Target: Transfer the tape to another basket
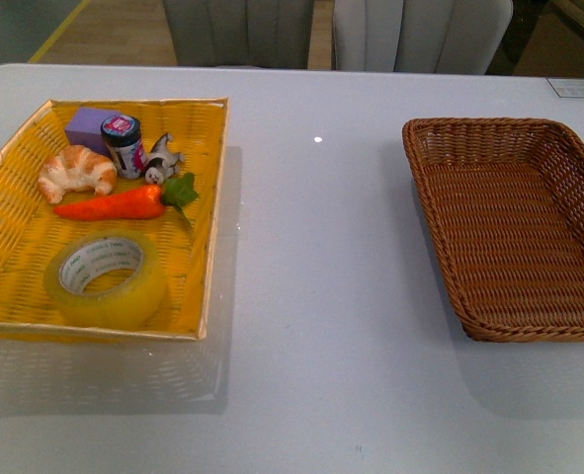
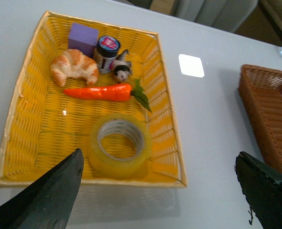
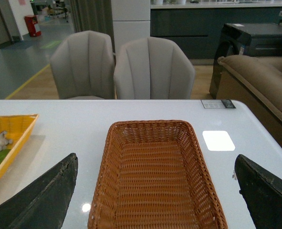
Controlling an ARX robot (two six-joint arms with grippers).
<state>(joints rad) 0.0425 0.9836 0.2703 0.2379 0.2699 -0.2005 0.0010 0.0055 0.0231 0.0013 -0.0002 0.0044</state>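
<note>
1. While the left hand (image 2: 158,155) is hanging above the counter (image 1: 311,296) at the near end of the yellow tray (image 1: 10,267), its two dark fingers (image 2: 55,191) are standing spread wide and are gripping nothing.
2. The tape (image 1: 109,279) is lying flat inside the yellow tray, at the tray's near end, with its white core facing up.
3. Seen from the left wrist, the tape (image 2: 119,145) is showing just beyond the fingertips, within the span of the open jaws, and is touching neither finger.
4. A carrot (image 1: 114,205) is lying across the middle of the yellow tray, just behind the tape, with a croissant (image 1: 77,170), a small jar (image 1: 124,145), a purple block (image 1: 89,126) and a little figurine (image 1: 160,160) crowding the tray's far end.
5. The basket (image 1: 509,237) is sitting well apart from the yellow tray, to its right across bare counter, and is holding nothing.
6. The right hand (image 3: 155,156) is hovering short of the near end of the basket (image 3: 155,176), far from the yellow tray, with its jaws gaping wide and carrying nothing.
</note>
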